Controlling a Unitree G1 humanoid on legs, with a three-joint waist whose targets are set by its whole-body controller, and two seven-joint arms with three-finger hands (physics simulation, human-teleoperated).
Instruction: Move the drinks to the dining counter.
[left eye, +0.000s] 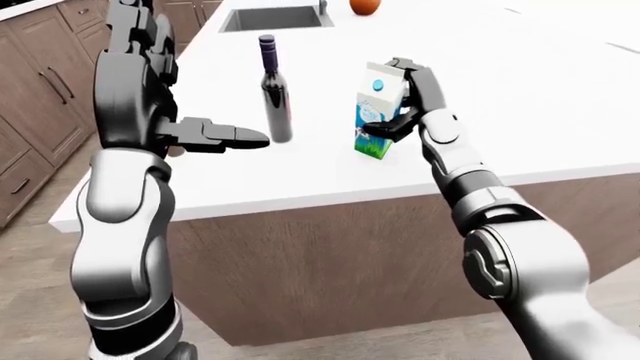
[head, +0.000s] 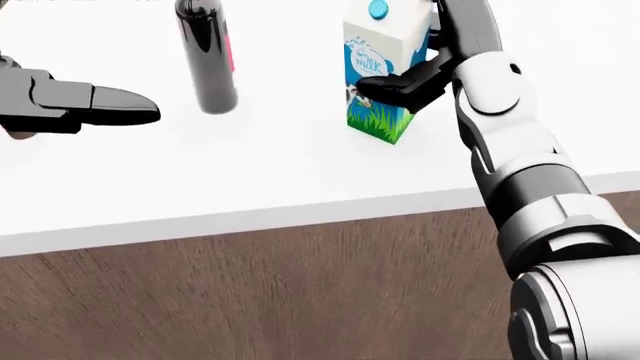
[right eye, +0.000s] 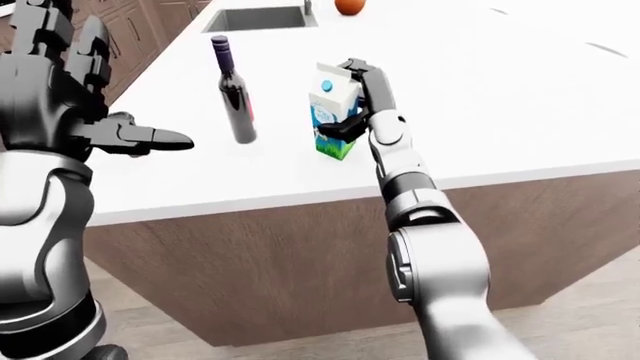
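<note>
While the right hand (left eye: 405, 97) clamps its fingers (head: 395, 84) round the milk carton (head: 380, 75), the carton stands slightly tilted on the white bench (left eye: 560, 112), near the edge that faces the robot. One dark finger crosses the carton's printed face; the others reach round its far side, as the left-eye view shows. The wine bottle (left eye: 274, 90) stands upright on the bench just left of the carton, apart from it. The left hand (left eye: 205, 133) hovers at the bottle's left, not touching it, its thumb stretched flat toward the bottle. Toward the top of the eye views a sink (left eye: 275, 16) is set into the bench, and an orange (left eye: 364, 6) lies to its right. Wooden cabinets (left eye: 35, 82) line the left side.
</note>
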